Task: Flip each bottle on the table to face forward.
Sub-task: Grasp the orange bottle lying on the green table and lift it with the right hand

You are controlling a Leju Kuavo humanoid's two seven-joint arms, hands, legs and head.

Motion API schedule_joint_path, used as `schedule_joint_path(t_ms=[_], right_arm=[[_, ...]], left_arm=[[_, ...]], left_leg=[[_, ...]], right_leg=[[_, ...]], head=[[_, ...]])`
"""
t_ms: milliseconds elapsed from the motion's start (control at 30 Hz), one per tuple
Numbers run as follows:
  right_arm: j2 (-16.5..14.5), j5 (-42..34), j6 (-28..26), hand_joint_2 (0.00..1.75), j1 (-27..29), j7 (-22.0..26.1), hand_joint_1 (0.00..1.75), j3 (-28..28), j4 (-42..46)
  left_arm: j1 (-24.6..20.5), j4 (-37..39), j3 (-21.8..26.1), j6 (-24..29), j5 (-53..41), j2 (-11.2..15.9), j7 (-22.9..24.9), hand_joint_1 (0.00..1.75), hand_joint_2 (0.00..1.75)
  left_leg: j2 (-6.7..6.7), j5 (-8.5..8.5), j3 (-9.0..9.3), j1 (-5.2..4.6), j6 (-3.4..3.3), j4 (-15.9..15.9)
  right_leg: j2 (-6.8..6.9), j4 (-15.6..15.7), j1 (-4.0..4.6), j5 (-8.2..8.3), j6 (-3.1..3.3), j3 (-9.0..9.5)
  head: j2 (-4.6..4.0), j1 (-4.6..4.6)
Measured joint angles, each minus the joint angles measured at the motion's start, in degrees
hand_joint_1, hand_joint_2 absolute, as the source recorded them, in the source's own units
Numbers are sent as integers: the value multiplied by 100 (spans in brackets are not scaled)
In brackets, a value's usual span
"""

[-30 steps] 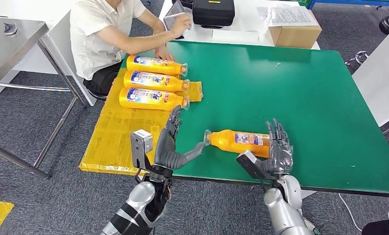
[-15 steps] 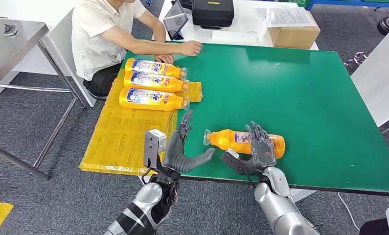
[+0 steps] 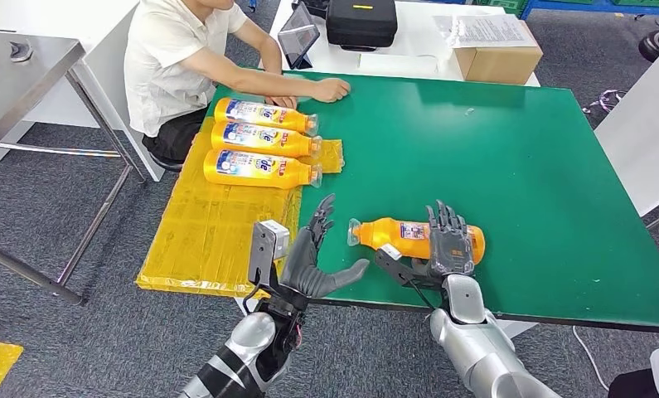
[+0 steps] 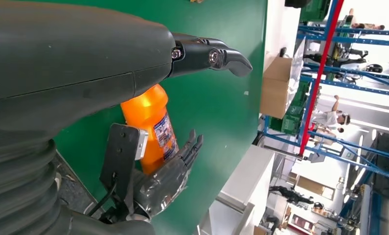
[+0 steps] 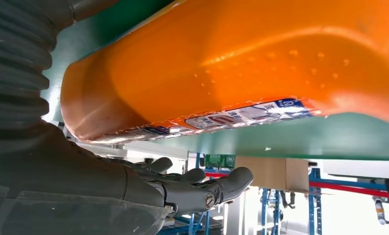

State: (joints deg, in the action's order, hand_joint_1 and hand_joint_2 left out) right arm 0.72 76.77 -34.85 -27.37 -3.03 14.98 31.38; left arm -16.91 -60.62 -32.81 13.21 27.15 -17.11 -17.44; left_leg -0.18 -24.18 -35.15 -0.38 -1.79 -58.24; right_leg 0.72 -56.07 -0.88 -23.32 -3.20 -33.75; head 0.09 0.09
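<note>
Where the right hand (image 3: 448,249) lies over the near bottle (image 3: 396,236), its fingers spread along the body, it hides the label's far end — whether it grips, I cannot tell. Left of that bottle the left hand (image 3: 313,261) hovers, fingers apart, empty. Beyond, three bottles (image 3: 259,139) lie on yellow sheeting (image 3: 201,232) before a seated person (image 3: 185,58) — table (image 3: 491,149) green.

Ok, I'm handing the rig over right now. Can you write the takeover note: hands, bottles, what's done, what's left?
Left hand: open, fingers spread, holding nothing, near the cap end of the lone orange bottle without touching it.
Right hand: open, lying over that bottle's base end; no closed grip visible.
The bottle lies on its side on the green table, cap toward the left hand.
Three orange bottles lie in a row on the yellow mat by the seated person, labels up.
Left: turn and place the lone bottle.
</note>
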Motion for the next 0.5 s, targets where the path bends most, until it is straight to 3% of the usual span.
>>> schedule_joint_path(t_ms=[267,300,400,433,500], right_arm=[[72,-97,413,175,86,-212,0,108,197],[91,-147,518,175,118,-247,16,112,261],[145,-386,803,175,211,-238,146,113,413],[166,-505,875,175,235,-164,174,110,439],[214,-821,955,175,276,135,175,93,462]], left_arm=[[50,-30,14,-1,-91,0,67,0,175],[69,-45,19,1,-119,1,77,0,175],[105,-75,40,15,-187,4,94,0,175],[110,-79,50,18,-204,7,97,0,175],[116,-82,67,35,-242,11,79,0,175]], left_leg=[[0,0,3,0,0,0],[-1,0,4,0,0,0],[-2,-1,9,0,0,0],[-2,-1,11,0,0,0],[-2,-1,16,0,0,0]], right_leg=[[0,1,0,0,0,0],[1,1,0,-1,0,1],[2,2,0,-2,0,4],[2,2,0,-2,1,6],[1,4,0,-2,1,8]], head=[[0,0],[0,0],[0,1],[0,1],[0,1]])
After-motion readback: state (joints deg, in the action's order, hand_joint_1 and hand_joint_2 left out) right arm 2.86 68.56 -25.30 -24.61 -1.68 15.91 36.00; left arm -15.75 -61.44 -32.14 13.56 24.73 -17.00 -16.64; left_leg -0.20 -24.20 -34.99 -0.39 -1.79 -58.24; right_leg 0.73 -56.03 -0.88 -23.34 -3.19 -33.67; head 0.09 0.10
